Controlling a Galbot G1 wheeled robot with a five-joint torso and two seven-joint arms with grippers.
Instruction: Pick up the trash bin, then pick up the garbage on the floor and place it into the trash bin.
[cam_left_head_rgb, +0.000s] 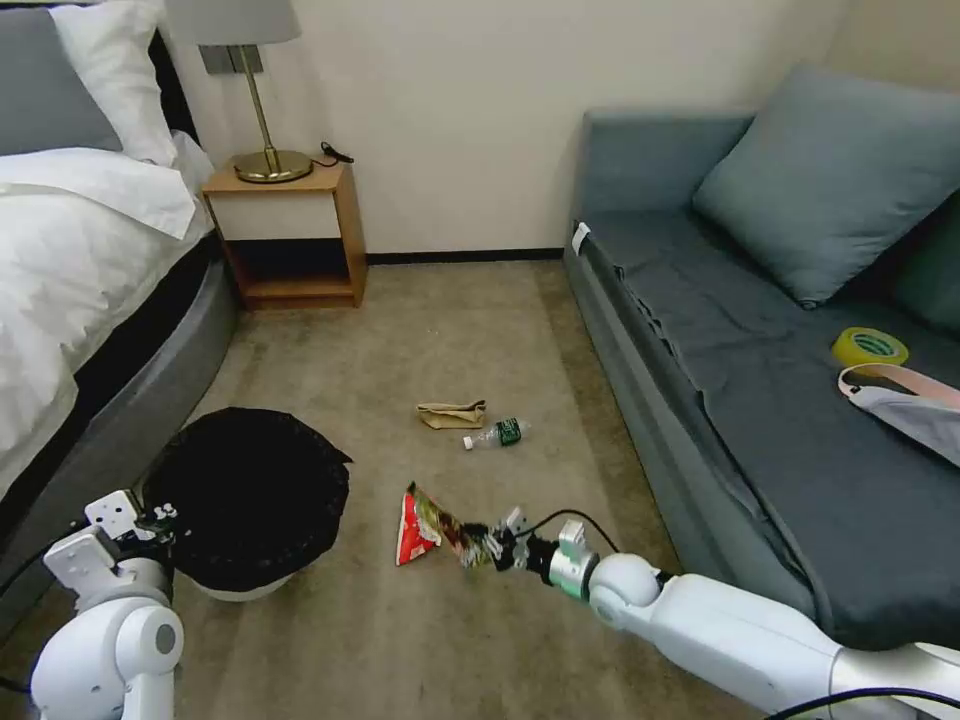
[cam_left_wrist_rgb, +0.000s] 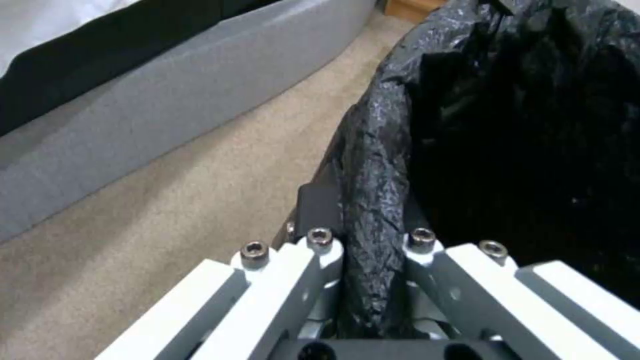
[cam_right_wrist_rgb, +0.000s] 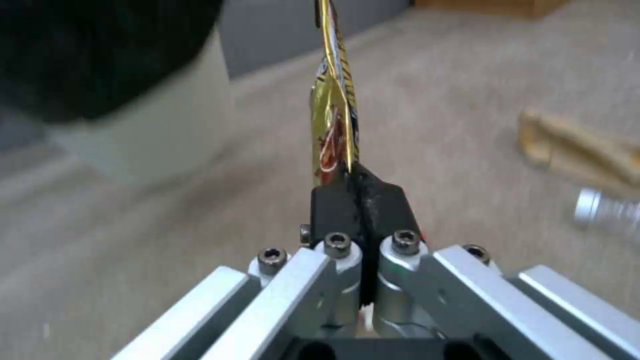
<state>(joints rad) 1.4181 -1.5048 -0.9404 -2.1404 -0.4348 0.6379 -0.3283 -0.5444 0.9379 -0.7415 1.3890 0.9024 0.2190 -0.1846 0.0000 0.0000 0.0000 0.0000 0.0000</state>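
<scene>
The trash bin (cam_left_head_rgb: 245, 500), white with a crinkled black bag over its rim, hangs low at the left beside the bed. My left gripper (cam_left_head_rgb: 160, 520) is shut on the bin's bagged rim (cam_left_wrist_rgb: 373, 240). My right gripper (cam_left_head_rgb: 490, 548) is shut on a red-and-gold snack wrapper (cam_left_head_rgb: 425, 525), held just above the carpet to the right of the bin. The right wrist view has the wrapper (cam_right_wrist_rgb: 333, 115) standing edge-on out of the closed black pads (cam_right_wrist_rgb: 333, 207), with the bin's white wall (cam_right_wrist_rgb: 153, 130) beyond. A crumpled brown paper bag (cam_left_head_rgb: 452, 413) and a small clear bottle (cam_left_head_rgb: 497, 434) lie on the floor farther off.
A bed (cam_left_head_rgb: 90, 300) runs along the left and a grey sofa (cam_left_head_rgb: 760, 400) along the right. A yellow tape roll (cam_left_head_rgb: 869, 347) and a cloth bag lie on the sofa. A wooden nightstand (cam_left_head_rgb: 290, 235) with a lamp stands at the back wall. Carpet between them is open.
</scene>
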